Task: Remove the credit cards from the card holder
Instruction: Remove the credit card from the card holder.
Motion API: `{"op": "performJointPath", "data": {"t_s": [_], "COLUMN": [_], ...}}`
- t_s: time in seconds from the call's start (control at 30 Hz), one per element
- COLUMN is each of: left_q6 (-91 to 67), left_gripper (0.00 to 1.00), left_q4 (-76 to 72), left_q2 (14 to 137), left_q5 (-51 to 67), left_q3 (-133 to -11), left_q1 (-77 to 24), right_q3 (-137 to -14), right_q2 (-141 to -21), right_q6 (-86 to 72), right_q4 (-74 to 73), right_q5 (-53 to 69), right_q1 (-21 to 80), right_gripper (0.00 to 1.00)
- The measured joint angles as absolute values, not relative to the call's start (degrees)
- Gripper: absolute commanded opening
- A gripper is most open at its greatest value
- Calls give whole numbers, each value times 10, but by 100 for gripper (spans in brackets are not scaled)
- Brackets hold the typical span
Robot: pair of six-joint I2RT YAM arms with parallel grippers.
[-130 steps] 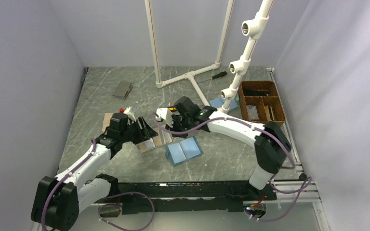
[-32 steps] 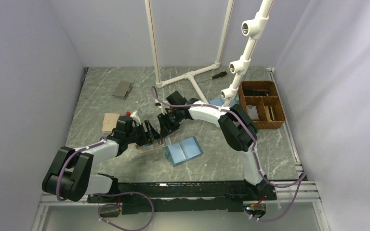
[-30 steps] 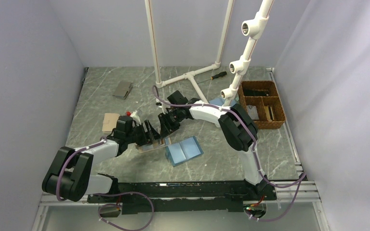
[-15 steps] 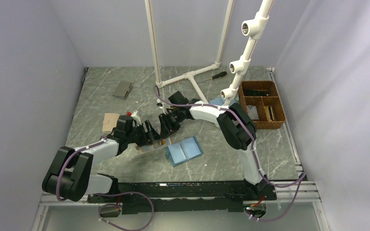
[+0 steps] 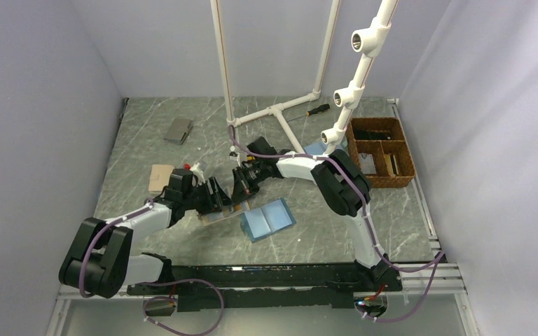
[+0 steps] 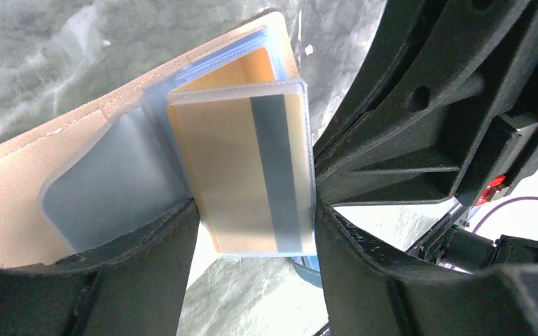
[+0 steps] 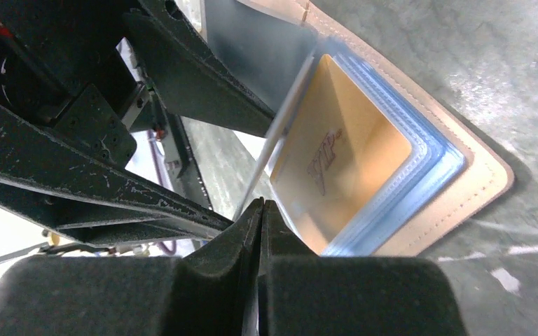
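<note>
Both grippers work at the card holder (image 6: 14, 203), which lies open on the table (image 7: 427, 42), spread under and beyond the tips of the left gripper (image 6: 252, 206). Its fingers (image 6: 147, 280) stand apart and seem to press on the two long edges of a clear sleeve (image 6: 309, 168) that carries a gold card (image 6: 217, 182). The right gripper (image 7: 259, 210) has its fingers closed together at the near edge of that raised sleeve. Whether they pinch card, plastic or nothing is unclear.

The card's long axis, like its grey stripe, runs along the left fingers, pointing away from the wrist. The pull should probably follow that axis, straight and without twist, while the left side holds firm. The right fingers should first make sure they have the card itself, not the sleeve.
</note>
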State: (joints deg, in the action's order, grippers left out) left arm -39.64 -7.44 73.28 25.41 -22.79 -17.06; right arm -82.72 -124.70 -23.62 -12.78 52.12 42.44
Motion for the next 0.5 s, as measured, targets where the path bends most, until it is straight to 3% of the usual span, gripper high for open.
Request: {"op": "performJointPath", "data": {"t_s": [0.1,0.27,0.37,0.5], "left_q6": [-397,-399,-401,-401], "left_gripper": [53,50,50,58], "left_q4": [-53,-30,-18,-6], "left_q2": [718,683,668,656], "left_q5": [245,227,217,209], "left_q3": [-228,-228,-228,-228], "left_q1": [-171,-171,-171,-171], "right_q3": [-820,-818,-818,-818], "right_q2": [-1260,-1266,-1266,-1267], "right_q6": [-274,-313,-321,-332], "right_q4": [-91,-49,-37,-27], "right_q5": [545,566,571,577], "right_q1": [424,425,425,426], "right_gripper": [3,5,6,7]}}
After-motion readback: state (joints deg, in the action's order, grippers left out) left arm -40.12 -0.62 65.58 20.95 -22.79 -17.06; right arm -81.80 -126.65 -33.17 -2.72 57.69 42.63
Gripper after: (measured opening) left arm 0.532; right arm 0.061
